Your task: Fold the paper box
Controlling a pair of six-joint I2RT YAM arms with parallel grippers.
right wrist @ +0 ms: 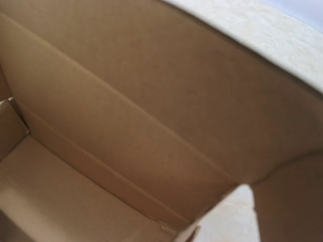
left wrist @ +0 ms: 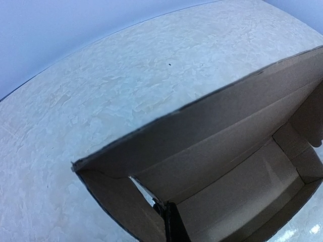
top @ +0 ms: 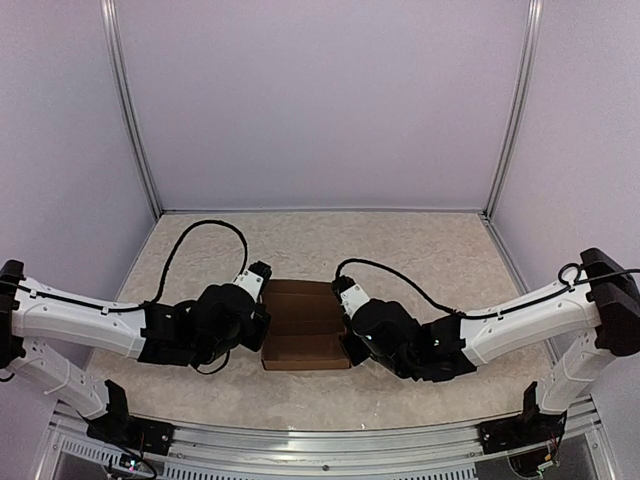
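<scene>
The paper box (top: 305, 325) is a brown cardboard piece lying on the table between my two arms, with its walls partly raised. My left gripper (top: 264, 322) is at its left end. In the left wrist view one dark fingertip (left wrist: 171, 227) stands shut inside the box (left wrist: 227, 151), next to the left end flap. My right gripper (top: 346, 320) is at the right end and is shut. The right wrist view is filled by the box's inner wall and floor (right wrist: 126, 126), and its own fingers are hidden there.
The speckled tabletop (top: 420, 250) runs out behind and beside the box. Pale walls with metal corner posts (top: 510, 110) close the back. A metal rail (top: 320, 445) carrying the arm bases lines the near edge. Black cables (top: 200, 235) loop over both arms.
</scene>
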